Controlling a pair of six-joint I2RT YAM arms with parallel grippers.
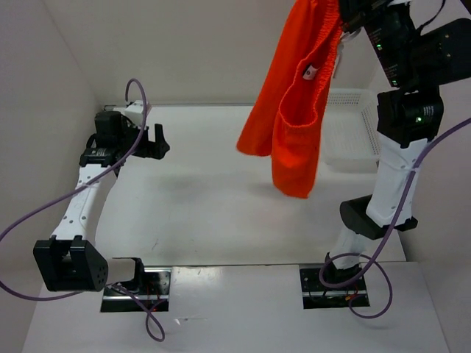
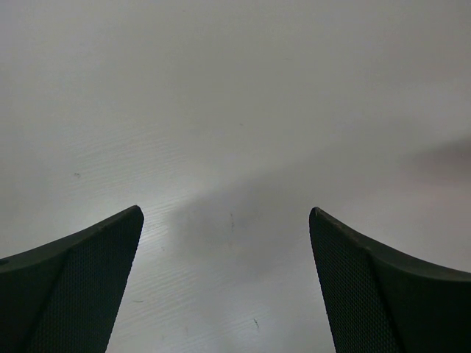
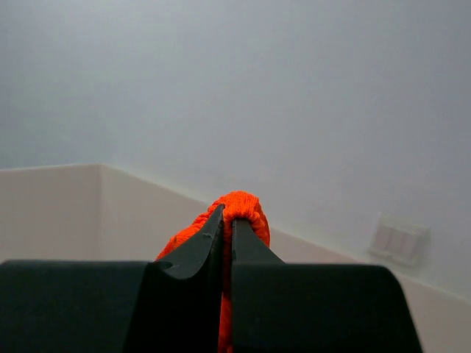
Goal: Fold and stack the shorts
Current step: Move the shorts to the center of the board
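Observation:
The orange-red shorts hang in the air above the table's right half, with a small white tag showing. My right gripper is raised high at the top right and shut on the shorts' gathered edge; in the right wrist view the cloth bulges out past the closed fingertips. The shorts' lowest hem hangs clear of the table. My left gripper is open and empty at the far left, well above the bare table, its fingers wide apart.
A white perforated basket stands at the back right, partly behind the hanging shorts and the right arm. White walls close in the table on the left, back and right. Purple cables trail from both arms.

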